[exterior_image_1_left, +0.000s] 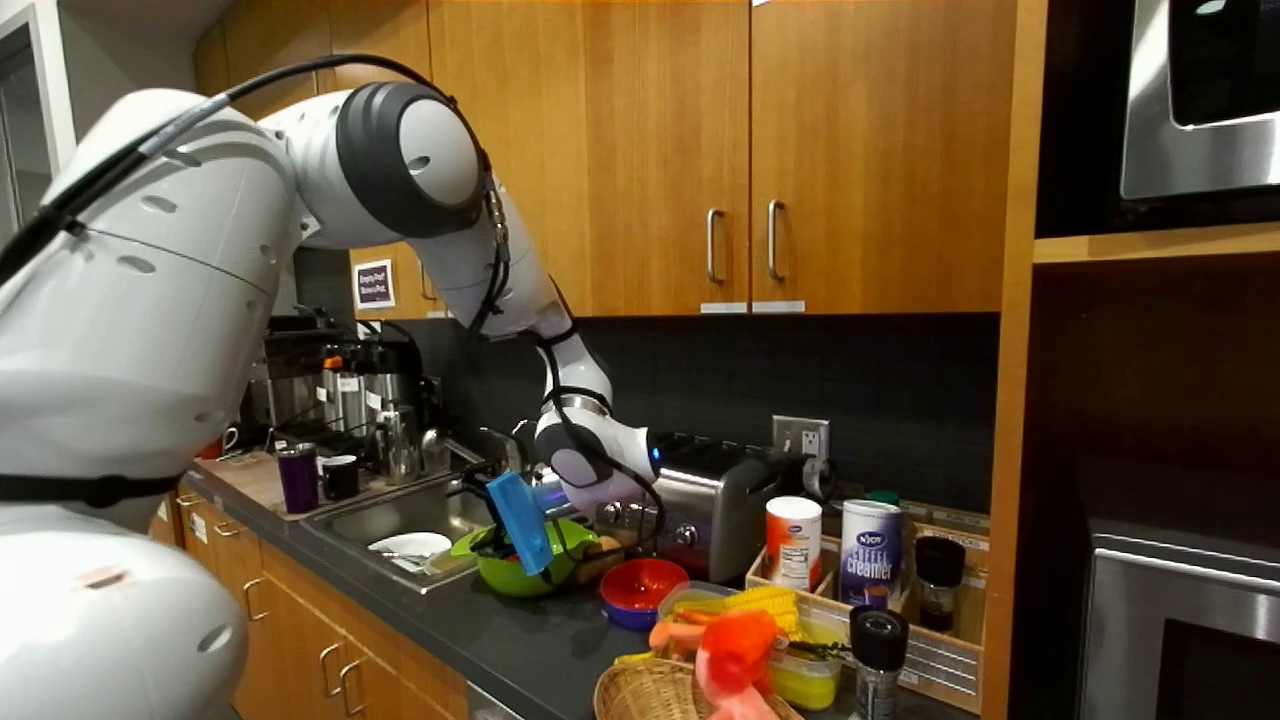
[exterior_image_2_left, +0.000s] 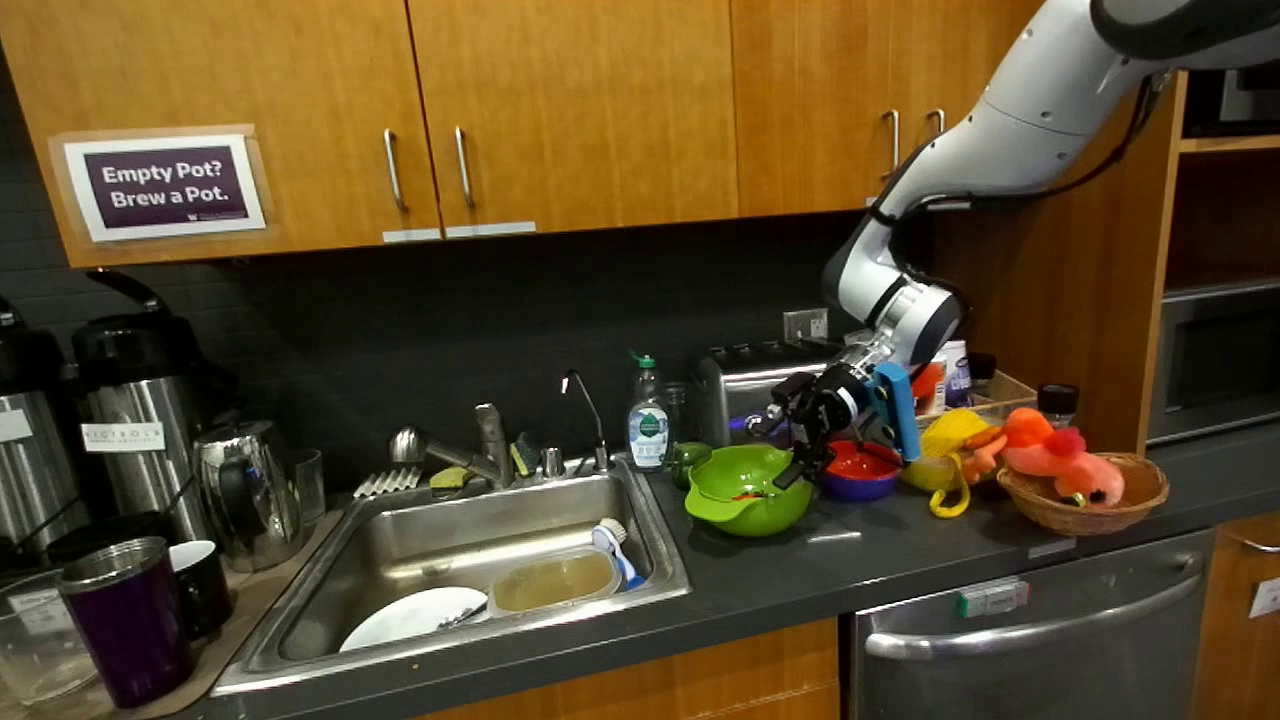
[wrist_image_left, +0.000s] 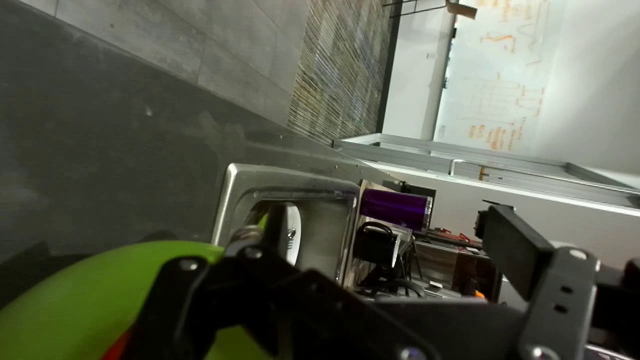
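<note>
Indoor light lends a warm glow to the wooden cabinets (exterior_image_1_left: 660, 150) in both exterior views, while the dark wall (exterior_image_2_left: 500, 330) beneath them lies dim. Highlights streak the steel sink (exterior_image_2_left: 470, 535). In the wrist view, the whiteboard (wrist_image_left: 500, 75) looks washed out, the hand (wrist_image_left: 387, 222) is dark and partly blurred, and the green bowl (wrist_image_left: 110, 280) is out of focus, a shadow on the surface (wrist_image_left: 125, 165) beside it.

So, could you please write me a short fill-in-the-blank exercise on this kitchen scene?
The jaws of the hand are not shut but ____.
The bowl nearest the hand is coloured ____.
The white dish lies in the ____.
The sign reads: Empty Pot? ____ a Pot.

Missing words: open; green; sink; Brew.
</note>
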